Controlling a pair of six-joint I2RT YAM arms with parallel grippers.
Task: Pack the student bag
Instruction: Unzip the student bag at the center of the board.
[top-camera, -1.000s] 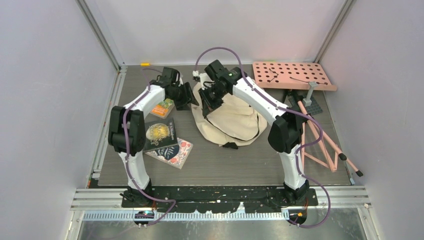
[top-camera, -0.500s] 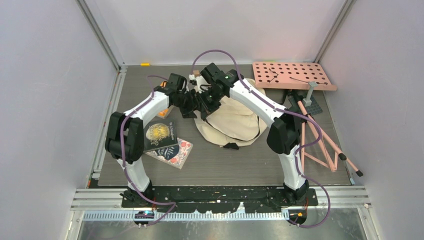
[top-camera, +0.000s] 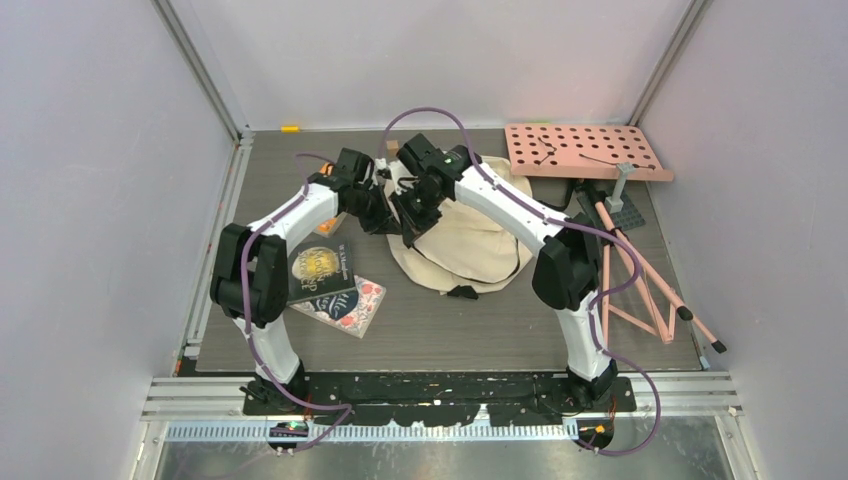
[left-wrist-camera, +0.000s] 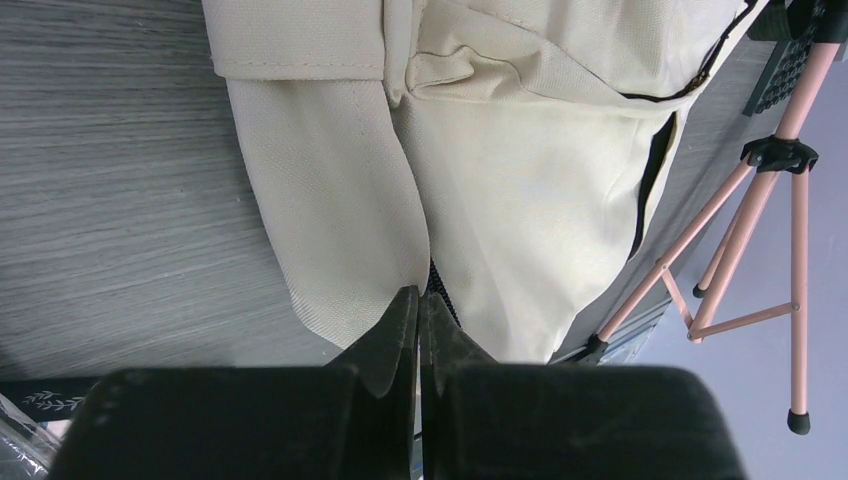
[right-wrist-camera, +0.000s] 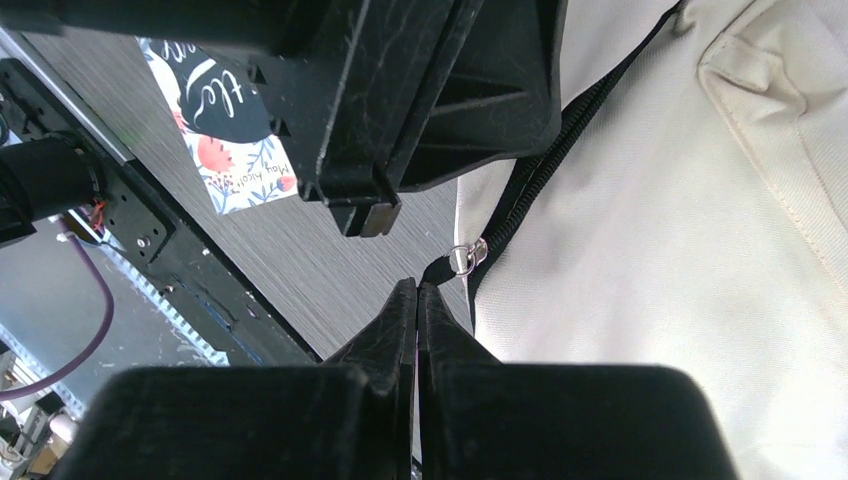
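**Ana:** Top external view is showing the grey worktop (top-camera: 450, 330) first, with the student bag (top-camera: 470, 245) slumping at its middle, toward the far side. Where are the arms working?

**Ben:** Both are reaching to the bag's left edge, with their wrists close together. The bag is lying slack and creased, so I'm judging it soft, light and floppy. It will probably be folding wherever it gets lifted, and plain cloth may be sliding out of a small pinch.

**Ana:** What is waiting to go in?

**Ben:** Three books (top-camera: 325, 275) are lying on the worktop left of the bag, apart from it, by the left arm. They look stiff, so the bag's mouth will likely need holding wide for them.

**Ana:** So where would you be taking hold?

**Ben:** At the seams and hardware rather than the open cloth. The left jaws are pressed together, with their tips touching the lower edge of a cream fold (left-wrist-camera: 340, 230). Whether cloth is caught between them, I cannot tell.

**Ana:** And the right?

**Ben:** The black zip (right-wrist-camera: 545, 150) is running down the bag's edge to the silver zip pull (right-wrist-camera: 461, 258). The right jaws are pressed together too, and appear to be nipping the pull's small black tab. That tab is tiny, so I'd be pulling along the zip line, not across it.
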